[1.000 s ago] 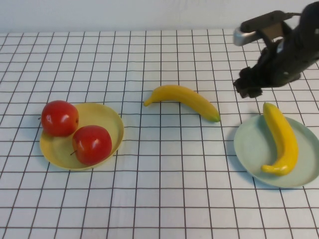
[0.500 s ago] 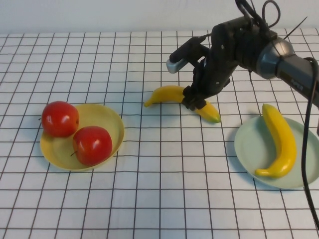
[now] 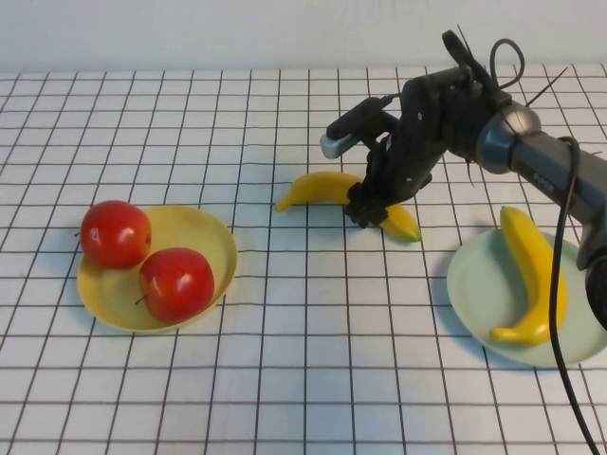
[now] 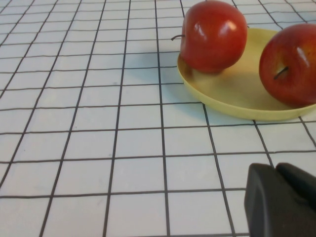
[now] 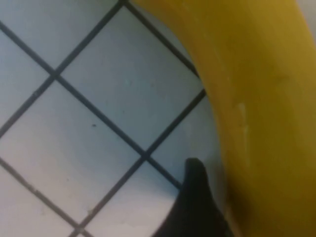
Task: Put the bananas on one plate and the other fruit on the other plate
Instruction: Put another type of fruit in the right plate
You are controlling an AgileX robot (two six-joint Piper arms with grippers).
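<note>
A checked white table (image 3: 285,379) seen from above. At nine o'clock, a yellow plate (image 3: 204,237) holds two red apples (image 3: 115,233) (image 3: 176,284). At three o'clock, a pale blue-green plate (image 3: 474,289) holds one banana (image 3: 536,275). Just above centre, a second banana (image 3: 318,187) lies on the table; the right gripper (image 3: 372,210) sits down over its middle, fingers spread apart around it. The left gripper (image 4: 281,202), fingers together, hovers near the yellow plate.

The high camera is looking down over the whole gridded table (image 3: 285,379). The left wrist camera is sitting low beside the yellow plate (image 4: 237,94), which both are showing. The right wrist camera is pressing close against a banana (image 5: 261,98).
</note>
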